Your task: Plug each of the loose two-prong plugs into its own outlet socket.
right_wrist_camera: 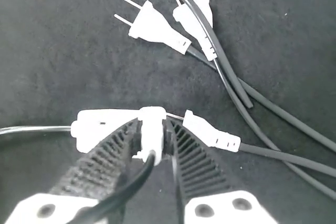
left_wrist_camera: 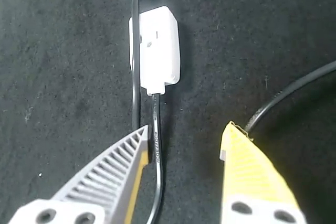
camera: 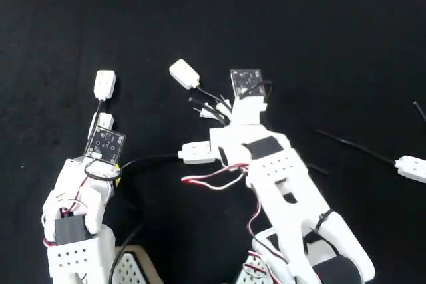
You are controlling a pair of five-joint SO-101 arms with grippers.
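My right gripper is shut on a white two-prong plug, held over the end of a white outlet socket; whether it touches is hidden. A second plug lies beside it, prongs toward the held plug. Two loose plugs lie farther off on the black cloth. In the high view this socket lies left of the right arm. My left gripper stands open, just short of another white socket, whose black cable runs between its fingers.
More white sockets lie at the back left, back centre and far right. Black cables cross the cloth near the loose plugs. The table's far edge is open black cloth.
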